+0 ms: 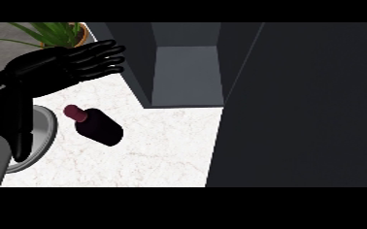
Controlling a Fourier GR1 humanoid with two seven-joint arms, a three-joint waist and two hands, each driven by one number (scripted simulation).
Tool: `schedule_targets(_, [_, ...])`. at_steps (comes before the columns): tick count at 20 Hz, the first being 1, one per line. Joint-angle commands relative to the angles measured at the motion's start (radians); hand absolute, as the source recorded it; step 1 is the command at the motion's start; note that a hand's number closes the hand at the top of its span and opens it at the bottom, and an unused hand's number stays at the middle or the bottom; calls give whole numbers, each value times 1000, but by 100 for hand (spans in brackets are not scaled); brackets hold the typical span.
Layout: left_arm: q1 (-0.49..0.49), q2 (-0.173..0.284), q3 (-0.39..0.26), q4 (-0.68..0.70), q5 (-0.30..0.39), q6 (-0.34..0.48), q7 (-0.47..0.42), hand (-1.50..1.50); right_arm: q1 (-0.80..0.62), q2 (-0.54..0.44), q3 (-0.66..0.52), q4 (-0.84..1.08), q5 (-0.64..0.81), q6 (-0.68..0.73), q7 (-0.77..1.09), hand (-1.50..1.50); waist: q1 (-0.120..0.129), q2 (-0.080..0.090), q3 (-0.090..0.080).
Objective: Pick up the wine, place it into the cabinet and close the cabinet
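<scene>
- The wine (98, 126), a dark rounded bottle with a dull red cap, is standing upright on the pale marbled counter (165, 150); its cap is pointing up.
- The left hand (68, 63), black and glossy, is hovering above the bottle with fingers spread out straight; it is holding nothing.
- The cabinet (185, 68), grey and matte, is standing open just right of the hand; its big flat door (294, 106) is covering the right side.
- A metal sink rim (44, 136) is curving at the left; a green leafy plant (54, 31) is sitting behind the hand.
</scene>
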Motion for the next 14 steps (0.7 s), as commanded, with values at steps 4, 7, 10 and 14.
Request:
schedule_targets(4, [8, -75, 33, 134, -182, -115, -98, -150, 2, -62, 23, -186, 138, -30, 120, -150, -8, 2, -1])
schedule_targets(7, [39, -63, 56, 134, -222, -141, -126, -150, 15, -86, 21, -213, 122, -39, 120, -150, 0, 0, 0])
schedule_targets(10, [43, -57, 80, 217, -289, -210, -169, -150, 18, -83, 74, -169, 141, -60, 59, -150, -7, 2, 0])
schedule_targets(14, [82, -48, 105, 185, -381, -247, -237, -150, 36, -126, 56, -190, 149, -82, 58, -150, -3, -2, 0])
